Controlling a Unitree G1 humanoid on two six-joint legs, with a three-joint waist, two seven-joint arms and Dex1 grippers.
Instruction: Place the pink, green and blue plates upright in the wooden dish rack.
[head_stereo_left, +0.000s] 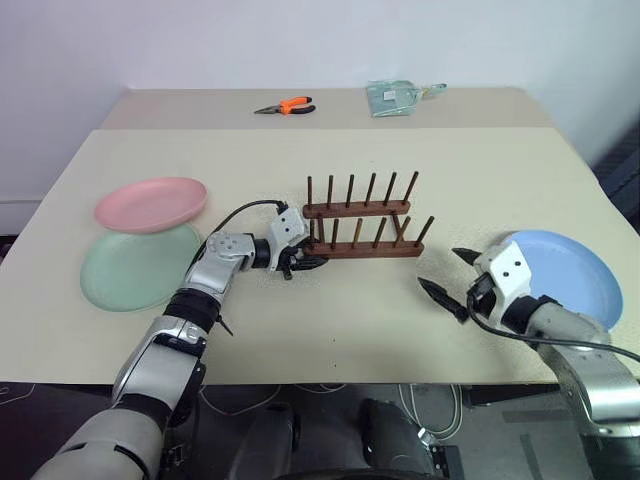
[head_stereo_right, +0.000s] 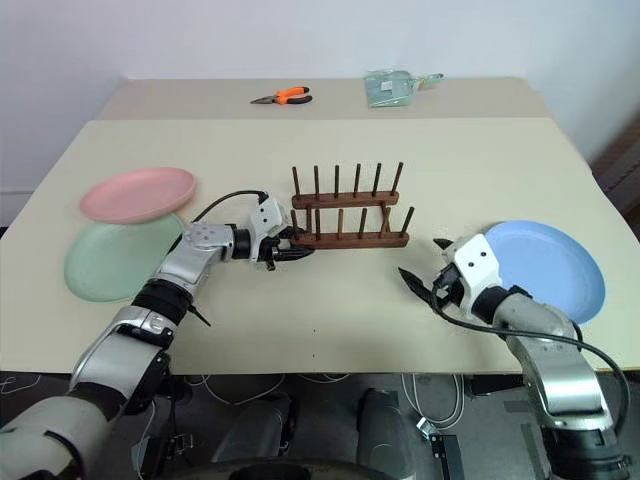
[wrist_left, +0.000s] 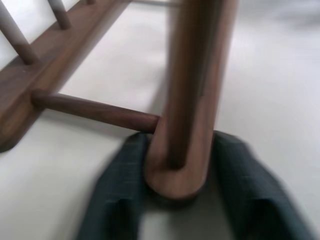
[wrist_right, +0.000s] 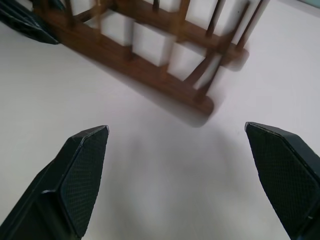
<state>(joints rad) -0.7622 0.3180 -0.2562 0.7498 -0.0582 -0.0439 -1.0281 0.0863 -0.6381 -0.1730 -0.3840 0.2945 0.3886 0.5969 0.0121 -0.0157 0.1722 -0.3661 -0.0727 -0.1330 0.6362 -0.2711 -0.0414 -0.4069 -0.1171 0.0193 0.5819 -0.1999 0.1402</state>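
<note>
3 plates lie on the surface: pink plate (head_stereo_left: 151, 204) overlapping green plate (head_stereo_left: 137, 266) near its left edge, blue plate (head_stereo_left: 562, 273) near the right. 1 wooden dish rack (head_stereo_left: 361, 221) stands mid-surface. The left wrist view shows the left gripper (wrist_left: 176, 200) fingers clenched on the rack's near bar end. The right gripper (head_stereo_left: 446, 278) fingers are spread, empty.

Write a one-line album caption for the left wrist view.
Left tool clasps the near end of the wooden dish rack.
</note>
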